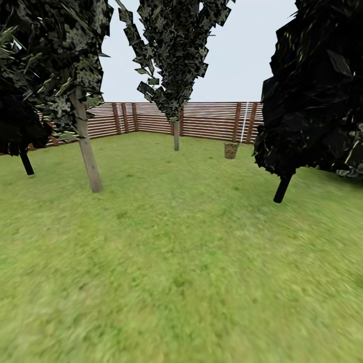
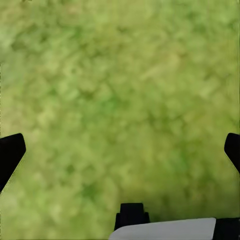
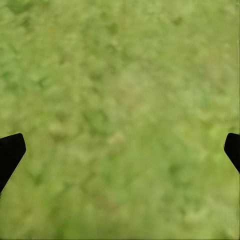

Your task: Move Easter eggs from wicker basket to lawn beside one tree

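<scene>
— How far is the robot with the eggs, do you think?

— I think it has hardly begun. The wicker basket point(image 1: 231, 149) stands far away on the lawn point(image 1: 181, 262), near the wooden fence point(image 1: 212, 120) at the back of the garden. It is small and blurred from here, so I cannot tell if the eggs are inside; probably they are.

— And the claws?

— In the left wrist view the fingertips point(image 2: 11, 152) of the left gripper point(image 2: 120, 150) stand wide apart, with only grass between them. The right gripper point(image 3: 120, 150) looks the same: fingertips point(image 3: 11, 150) spread, nothing held.

— So what is left?

— Nearly everything, as I judge it: to reach the basket, take out three eggs, and carry them to one tree.

— Is something in the way?

— The grass toward the basket is open. A tree point(image 1: 87, 146) with a pale bare trunk stands on the left, a thinner tree point(image 1: 176, 135) is near the fence, and a very dark tree point(image 1: 282, 187) stands on the right, close to the straight path. The robot should pass between them.
</scene>
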{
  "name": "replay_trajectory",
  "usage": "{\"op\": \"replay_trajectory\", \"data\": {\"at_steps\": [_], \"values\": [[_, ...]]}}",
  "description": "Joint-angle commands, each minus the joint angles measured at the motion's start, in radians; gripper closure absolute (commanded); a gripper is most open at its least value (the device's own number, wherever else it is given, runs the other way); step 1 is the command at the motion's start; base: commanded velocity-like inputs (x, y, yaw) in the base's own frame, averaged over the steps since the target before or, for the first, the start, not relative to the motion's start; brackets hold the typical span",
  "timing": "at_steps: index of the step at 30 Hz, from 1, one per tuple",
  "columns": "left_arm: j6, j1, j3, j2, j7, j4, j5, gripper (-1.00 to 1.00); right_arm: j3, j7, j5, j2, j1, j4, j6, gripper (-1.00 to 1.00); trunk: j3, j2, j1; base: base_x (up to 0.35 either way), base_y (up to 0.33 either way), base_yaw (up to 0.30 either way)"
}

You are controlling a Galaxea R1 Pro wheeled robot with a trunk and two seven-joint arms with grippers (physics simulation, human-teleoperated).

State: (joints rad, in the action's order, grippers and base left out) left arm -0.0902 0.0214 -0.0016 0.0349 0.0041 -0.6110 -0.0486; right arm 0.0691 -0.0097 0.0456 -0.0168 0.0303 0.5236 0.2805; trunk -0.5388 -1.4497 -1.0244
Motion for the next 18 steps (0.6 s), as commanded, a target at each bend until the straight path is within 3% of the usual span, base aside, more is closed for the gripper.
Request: {"op": "replay_trajectory", "data": {"at_steps": [1,8,13,18], "values": [[-0.002,0.0,0.0,0.0,0.0,-0.001,-0.005,-1.0,0.0,-0.001,0.005,0.0,0.0,-0.001,0.003,-1.0,-0.001,0.0,-0.001,0.326,0.001,-0.003],[-0.002,0.0,0.0,0.001,0.0,-0.001,-0.005,-1.0,0.007,-0.002,0.007,-0.008,0.0,-0.001,0.003,-1.0,-0.001,0.0,-0.001,0.327,0.0,-0.001],[-0.002,0.0,0.002,0.002,0.0,-0.001,-0.005,-1.0,0.028,-0.003,0.012,-0.036,0.0,-0.001,0.003,-1.0,-0.001,0.0,-0.001,0.327,0.0,0.0],[-0.002,0.0,0.002,0.003,0.0,-0.001,-0.005,-1.0,0.03,-0.003,0.011,-0.038,0.0,-0.001,0.003,-1.0,-0.001,0.0,-0.001,0.327,0.0,0.0]]}}
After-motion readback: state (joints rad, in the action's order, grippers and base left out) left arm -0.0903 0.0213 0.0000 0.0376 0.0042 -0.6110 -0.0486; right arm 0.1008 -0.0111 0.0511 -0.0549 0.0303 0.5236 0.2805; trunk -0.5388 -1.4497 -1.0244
